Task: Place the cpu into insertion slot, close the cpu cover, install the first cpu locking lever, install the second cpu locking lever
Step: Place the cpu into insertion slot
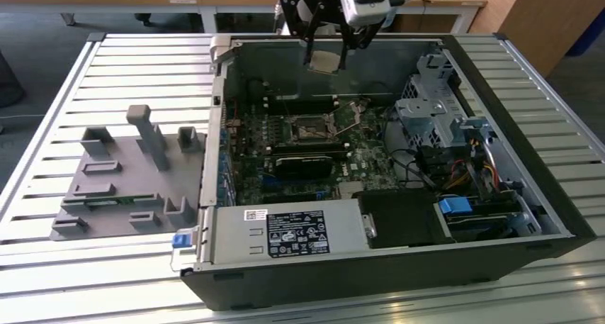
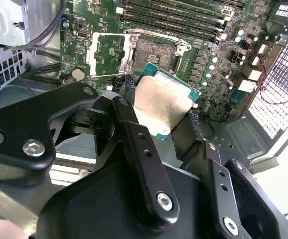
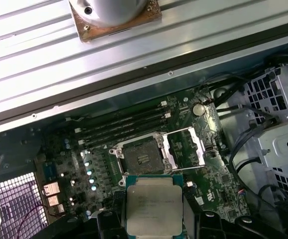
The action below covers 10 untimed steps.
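As the work stands: first step in hand, the carrying of the cpu (image 2: pixel 161 102) to the insertion slot (image 3: pixel 140 157); judged from the bare socket, none of the later steps is done
Hand: the hand (image 1: pixel 328 56) is clamped on the cpu, one finger (image 2: pixel 129 117) against each of two opposite edges; the dull metal top faces both wrist views
Cpu: in the air above the open computer case (image 1: pixel 378 281), well apart from the green circuit board (image 3: pixel 208 164); it touches nothing but the fingers; in the exterior view it hangs nearer the case's far wall than the slot
Insertion slot: empty, dark centre exposed; just beside a row of long memory slots (image 3: pixel 124 124)
Cpu cover: the cpu cover (image 3: pixel 186 147) stands open, lying beside the slot with board showing through its window
Locking levers: too thin to tell apart with certainty
What the step calls for (judgement): chip brought square over the socket, edges parallel to the rim; lowered flat, without tilt; fingers kept off the open cover
Risk (judgement): a skewed descent could damage the socket contacts
Surroundings: case on a slatted counter (image 1: pixel 57 281); grey fixture (image 1: pixel 123 175) on the exterior view's left
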Motion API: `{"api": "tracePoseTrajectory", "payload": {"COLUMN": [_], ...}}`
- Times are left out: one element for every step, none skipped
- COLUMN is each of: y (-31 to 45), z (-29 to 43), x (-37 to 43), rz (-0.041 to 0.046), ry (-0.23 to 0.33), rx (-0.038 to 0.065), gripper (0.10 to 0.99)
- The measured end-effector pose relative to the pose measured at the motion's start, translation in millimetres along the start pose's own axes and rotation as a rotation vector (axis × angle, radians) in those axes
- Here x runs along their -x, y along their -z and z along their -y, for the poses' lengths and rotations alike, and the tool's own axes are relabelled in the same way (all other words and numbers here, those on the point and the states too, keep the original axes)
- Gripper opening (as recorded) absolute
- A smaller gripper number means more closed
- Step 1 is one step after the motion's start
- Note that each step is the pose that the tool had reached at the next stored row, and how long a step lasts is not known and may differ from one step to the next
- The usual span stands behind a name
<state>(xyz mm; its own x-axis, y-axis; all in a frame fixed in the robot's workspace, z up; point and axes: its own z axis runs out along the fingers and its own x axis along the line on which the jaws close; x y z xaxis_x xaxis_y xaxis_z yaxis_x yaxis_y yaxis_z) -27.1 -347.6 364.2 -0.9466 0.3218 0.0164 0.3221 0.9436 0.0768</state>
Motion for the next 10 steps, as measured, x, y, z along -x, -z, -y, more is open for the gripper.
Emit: {"api": "tracePoseTrajectory", "payload": {"y": [-0.1,-0.1,-0.2,-0.2,-0.3,-0.3,-0.4,-0.4,-0.5,-0.5], "z": [0.0,0.0,0.0,0.0,0.0,0.0,0.0,0.0,0.0,0.0], "x": [0.0,0.0,0.0,0.0,0.0,0.0,0.0,0.0,0.0,0.0], "rz": [0.0002,0.0005,0.0007,0.0009,0.0012,0.0014,0.0016,0.0019,0.0021,0.0024], "ry": [-0.003,-0.006,-0.009,-0.012,-0.015,-0.018,-0.021,-0.024,-0.027,-0.030], "rx": [0.000,0.000,0.000,0.000,0.000,0.000,0.000,0.000,0.000,0.000], "gripper": [0.541,0.541,0.541,0.541,0.541,0.541,0.541,0.541,0.541,0.541]}}
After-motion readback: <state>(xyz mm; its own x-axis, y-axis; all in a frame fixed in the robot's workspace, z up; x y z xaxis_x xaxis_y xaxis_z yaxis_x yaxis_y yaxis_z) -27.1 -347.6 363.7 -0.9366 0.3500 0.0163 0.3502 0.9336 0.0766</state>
